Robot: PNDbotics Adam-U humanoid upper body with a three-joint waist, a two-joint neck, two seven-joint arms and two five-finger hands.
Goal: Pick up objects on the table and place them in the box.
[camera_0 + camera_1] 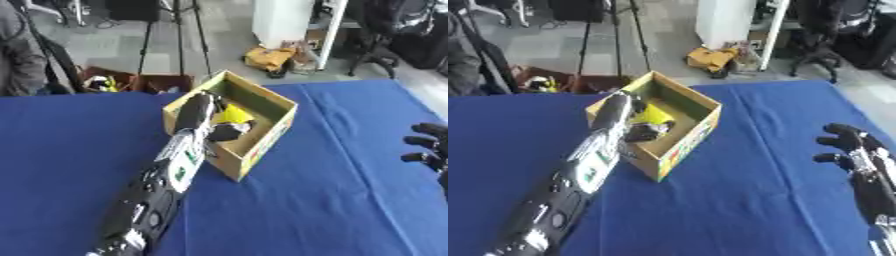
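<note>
Left hand [223, 131] inside box [271, 131], seemingly curled; right hand [852, 147] open.

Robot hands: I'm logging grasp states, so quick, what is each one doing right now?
Left robot hand: inside the box, fingers hidden; cannot tell.
Right robot hand: open, idle over the blue table, holding nothing.

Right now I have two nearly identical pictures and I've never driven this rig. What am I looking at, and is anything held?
Both pictures come from the robot's head camera, its left and right eyes, looking down at a table with a blue cloth. The long black and silver arm from the lower left is the robot's left arm; its left hand reaches into the open cardboard box. Something yellow lies inside by the hand, but whether the fingers grip it cannot be seen. The right hand shows at the right edge above the cloth, fingers relaxed, holding nothing.
</note>
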